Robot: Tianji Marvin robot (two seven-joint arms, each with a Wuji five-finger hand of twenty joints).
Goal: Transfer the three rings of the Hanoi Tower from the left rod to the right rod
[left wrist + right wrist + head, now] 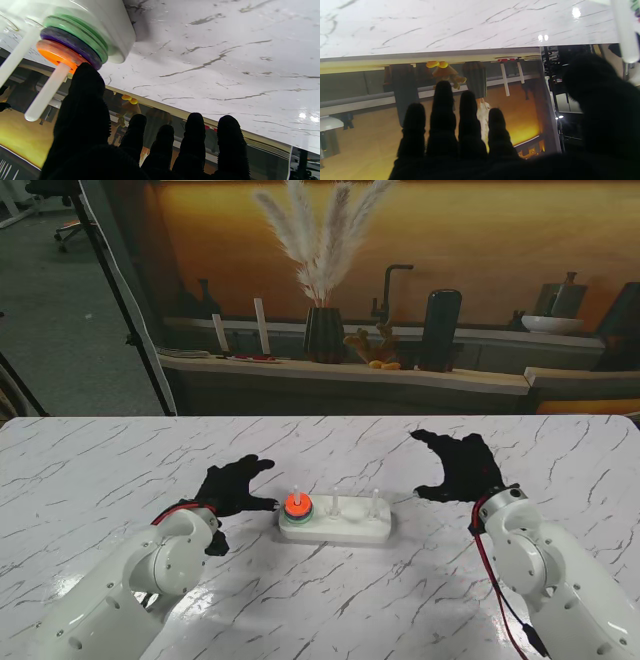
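Note:
A white base (345,528) with three white rods stands mid-table. Its left rod (297,494) carries a stack of rings: orange ring (297,504) on top, purple ring (72,46) under it, green ring (82,33) lowest. The middle rod (333,505) and right rod (374,500) are bare. My left hand (232,485), in a black glove, is open just left of the stack, its thumb (86,82) at the orange ring's edge. My right hand (462,466) is open to the right of the base, holding nothing; the right rod (625,32) shows near its thumb.
The marble table (100,480) stretches around the base. Beyond the far edge is a printed backdrop with a vase of pampas grass (322,270) and a counter. A tripod leg (115,290) stands at far left.

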